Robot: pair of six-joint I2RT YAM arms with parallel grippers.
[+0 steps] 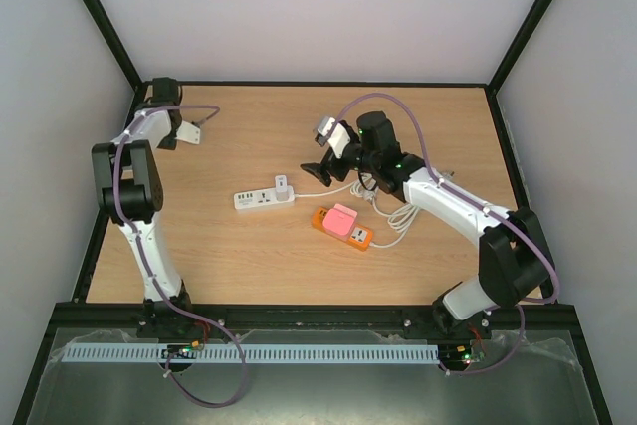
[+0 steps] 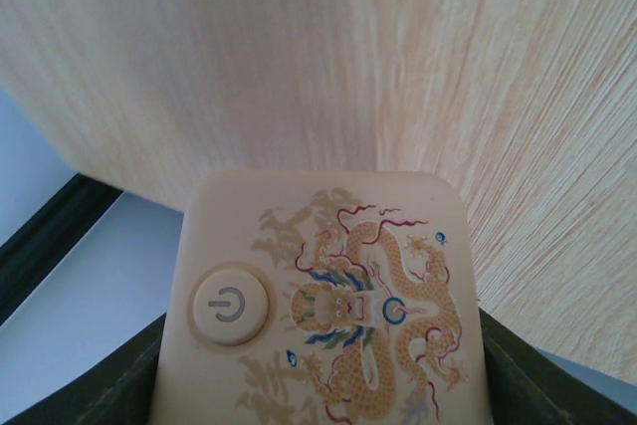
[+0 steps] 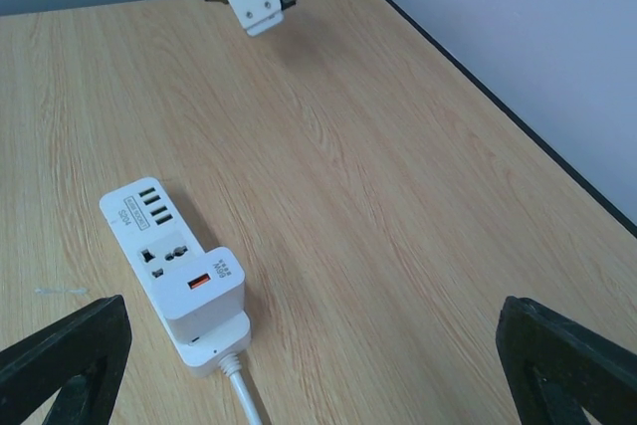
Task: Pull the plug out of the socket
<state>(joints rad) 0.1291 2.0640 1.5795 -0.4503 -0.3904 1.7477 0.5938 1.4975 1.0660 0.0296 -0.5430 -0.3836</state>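
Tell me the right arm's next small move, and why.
Probably lower the open right claw toward the white cube-shaped charger plug seated in the white plastic power strip. The claw hovers above the wooden table, fingers spread, touching nothing, and the plug lies off-centre in its wrist view, so centre over it while descending.
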